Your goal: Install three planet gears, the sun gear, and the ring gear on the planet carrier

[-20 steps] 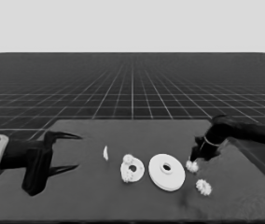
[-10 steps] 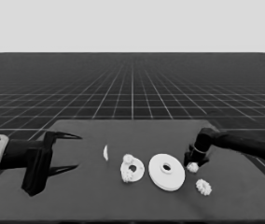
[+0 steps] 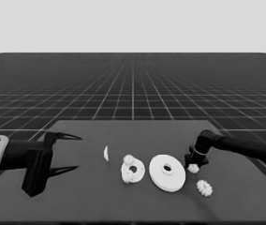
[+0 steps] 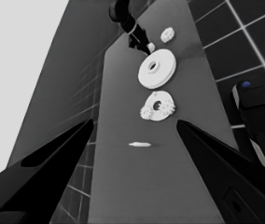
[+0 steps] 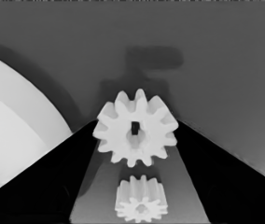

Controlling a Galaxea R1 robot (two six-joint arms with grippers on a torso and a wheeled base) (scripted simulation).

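Head view, right pincer (image 3: 193, 167) gripping gear (image 3: 193, 168)

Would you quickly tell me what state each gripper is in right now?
Left gripper: open, empty, waiting over the table's left end.
Right gripper: down at a gear beside the larger round part; grip cannot be told.

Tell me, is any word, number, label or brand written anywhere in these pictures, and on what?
None: no text can be read in any view.
The larger white round part, the smaller white round part and the small white toothed gear between the right tool's fingers are blank.
The dark table bears no marks.
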